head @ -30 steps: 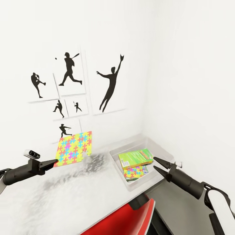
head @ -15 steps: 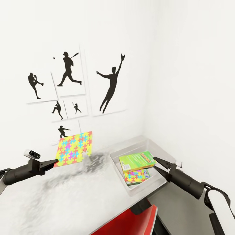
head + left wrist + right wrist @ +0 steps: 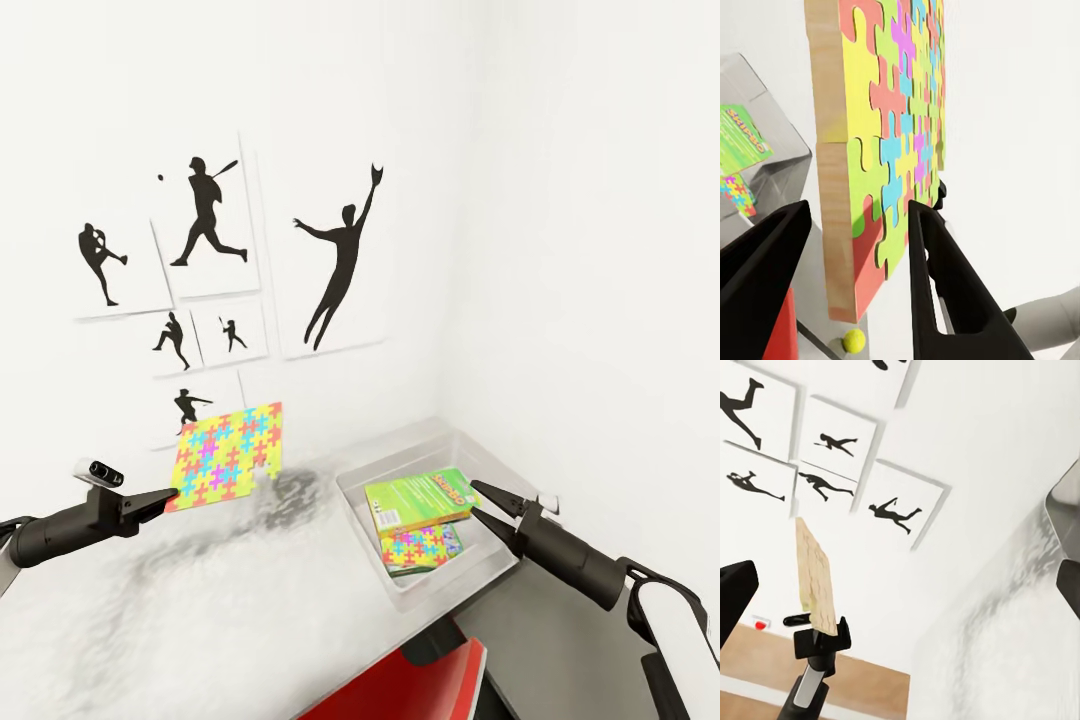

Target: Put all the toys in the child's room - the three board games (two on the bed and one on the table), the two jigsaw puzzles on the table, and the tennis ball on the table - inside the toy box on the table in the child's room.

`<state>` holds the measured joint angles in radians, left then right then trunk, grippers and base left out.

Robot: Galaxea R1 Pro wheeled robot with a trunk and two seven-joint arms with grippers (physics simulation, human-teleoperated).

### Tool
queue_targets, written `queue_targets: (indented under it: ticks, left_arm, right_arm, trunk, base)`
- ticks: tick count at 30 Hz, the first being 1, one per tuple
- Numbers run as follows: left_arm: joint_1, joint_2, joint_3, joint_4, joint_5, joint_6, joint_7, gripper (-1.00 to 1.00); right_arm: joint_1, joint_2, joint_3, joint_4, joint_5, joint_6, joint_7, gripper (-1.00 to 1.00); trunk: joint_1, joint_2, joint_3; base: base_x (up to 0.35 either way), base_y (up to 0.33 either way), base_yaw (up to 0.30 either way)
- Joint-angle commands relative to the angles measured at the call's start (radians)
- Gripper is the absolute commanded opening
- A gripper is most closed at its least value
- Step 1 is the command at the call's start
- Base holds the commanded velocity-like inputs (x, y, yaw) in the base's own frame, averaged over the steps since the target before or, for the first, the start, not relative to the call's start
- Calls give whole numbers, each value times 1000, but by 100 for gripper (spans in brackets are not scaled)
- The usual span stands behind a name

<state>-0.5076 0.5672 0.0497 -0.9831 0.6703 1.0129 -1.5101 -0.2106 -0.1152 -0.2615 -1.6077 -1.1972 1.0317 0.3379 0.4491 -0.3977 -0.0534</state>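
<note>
My left gripper [image 3: 170, 493] is shut on the corner of a jigsaw puzzle [image 3: 228, 455], held upright above the table [image 3: 250, 600]. In the left wrist view the puzzle [image 3: 892, 135] stands between both fingers [image 3: 934, 255], and the tennis ball [image 3: 853, 340] shows small beyond its corner. The toy box [image 3: 470, 445] sits in the table's far right corner. It holds a green board game [image 3: 420, 497] leaning over a second jigsaw puzzle [image 3: 425, 548]. My right gripper [image 3: 478, 502] is open at the box's right rim, beside the board game. The bed is out of view.
White walls meet in a corner behind the toy box, with black athlete pictures [image 3: 340, 260] above the table. A red chair [image 3: 420, 690] sits under the table's front edge. The right wrist view shows the held puzzle [image 3: 816, 585] edge-on and wood floor [image 3: 765, 667] beyond.
The whole view has shifted a little, so the camera moved: pictures slid left and the red chair dropped lower. Both arms keep their pose, and the puzzle stays in the left gripper.
</note>
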Motion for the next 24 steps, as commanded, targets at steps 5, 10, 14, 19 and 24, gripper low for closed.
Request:
queue_targets:
  ticks: [5, 10, 14, 19, 24]
  left_arm:
    - [-1, 0, -1, 0, 2, 10, -2, -100]
    - [-1, 0, -1, 0, 2, 10, -2, -100]
    - [-1, 0, -1, 0, 2, 10, -2, -100]
    - [-1, 0, -1, 0, 2, 10, -2, -100]
    - [-1, 0, -1, 0, 2, 10, -2, -100]
  right_arm:
    - [-1, 0, -1, 0, 10, 4, 11, 100]
    - [-1, 0, -1, 0, 10, 4, 11, 100]
    - [-1, 1, -1, 0, 10, 4, 11, 100]
    - [-1, 1, -1, 0, 10, 4, 11, 100]
    - [-1, 2, -1, 0, 10, 4, 11, 100]
  trunk:
    - [1, -2, -2]
    - [1, -2, -2]
    - [1, -2, -2]
    - [1, -2, -2]
    - [1, -2, -2]
  base:
    - [60, 0, 0]
    - [9, 0, 0]
    - [1, 0, 0]
    - [0, -62, 0]
    - [0, -138, 16]
